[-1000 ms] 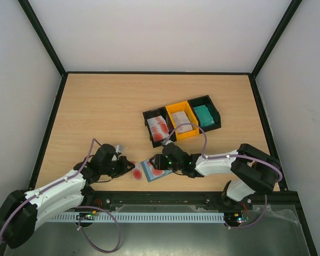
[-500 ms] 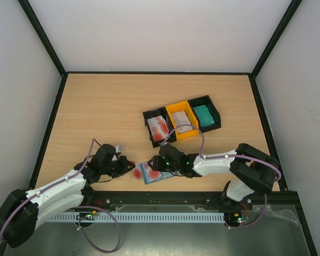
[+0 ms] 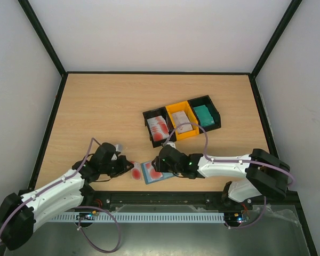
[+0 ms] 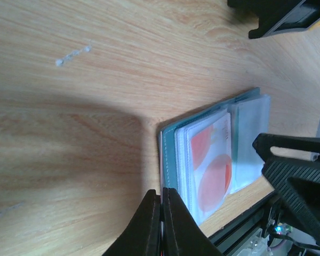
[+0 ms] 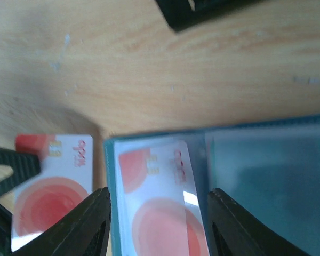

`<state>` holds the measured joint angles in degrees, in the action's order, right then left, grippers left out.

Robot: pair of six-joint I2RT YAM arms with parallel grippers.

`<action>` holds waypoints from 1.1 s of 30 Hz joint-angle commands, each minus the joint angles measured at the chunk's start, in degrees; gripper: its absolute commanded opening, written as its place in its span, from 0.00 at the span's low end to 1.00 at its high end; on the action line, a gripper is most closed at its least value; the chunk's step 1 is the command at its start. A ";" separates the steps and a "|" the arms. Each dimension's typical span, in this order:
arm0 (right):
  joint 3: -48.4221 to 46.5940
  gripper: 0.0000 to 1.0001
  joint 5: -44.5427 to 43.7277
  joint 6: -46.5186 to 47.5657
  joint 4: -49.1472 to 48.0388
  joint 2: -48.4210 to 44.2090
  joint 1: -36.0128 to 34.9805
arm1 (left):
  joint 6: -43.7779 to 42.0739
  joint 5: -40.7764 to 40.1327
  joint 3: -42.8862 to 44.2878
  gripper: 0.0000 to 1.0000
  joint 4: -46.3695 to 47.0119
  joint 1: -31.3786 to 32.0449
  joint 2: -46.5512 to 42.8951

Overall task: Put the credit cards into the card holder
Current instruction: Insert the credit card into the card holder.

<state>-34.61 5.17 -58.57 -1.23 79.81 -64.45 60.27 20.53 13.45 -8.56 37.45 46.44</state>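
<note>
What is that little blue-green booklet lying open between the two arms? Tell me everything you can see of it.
The card holder is a teal-covered case lying open and flat on the wooden table near its front edge. Inside are clear plastic sleeves; one holds a red-and-white card. The open right gripper straddles that sleeve; whether it touches is unclear.

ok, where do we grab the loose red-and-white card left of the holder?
By its edge farthest from the card holder, coming in low from the left. The red-and-white card is held up at a tilt beside it, so that grip leaves the holder-side edge free to slide in. The left gripper looks pinched there.
</note>
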 commanded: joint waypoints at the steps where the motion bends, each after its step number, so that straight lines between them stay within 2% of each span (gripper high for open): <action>1: -1.48 0.49 -1.06 1.44 7.43 0.93 -3.33 | -1.00 0.74 1.24 0.03 -7.65 0.38 -1.98; 5: -1.54 0.49 -1.38 0.58 8.69 1.71 -4.82 | -0.62 2.21 0.32 0.02 -8.01 0.43 -2.61; 9: -1.93 0.49 0.50 0.94 8.14 3.53 -5.46 | 1.41 6.11 -2.05 0.03 -2.35 1.07 -1.01; 22: -6.87 0.46 2.84 2.90 7.24 7.11 -6.18 | 3.27 8.71 -3.22 0.03 7.64 3.58 3.35; 27: -7.93 0.46 -0.56 2.57 9.86 6.83 -6.42 | 0.43 3.11 -0.71 0.02 0.80 3.53 2.85; 33: -7.17 0.52 -10.80 0.61 13.69 0.44 -6.39 | -4.30 -9.56 5.13 0.02 -12.80 3.04 1.26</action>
<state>-41.43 3.38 -56.80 7.90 85.49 -70.48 59.55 20.38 14.28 -10.94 40.75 49.06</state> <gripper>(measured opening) 0.505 0.029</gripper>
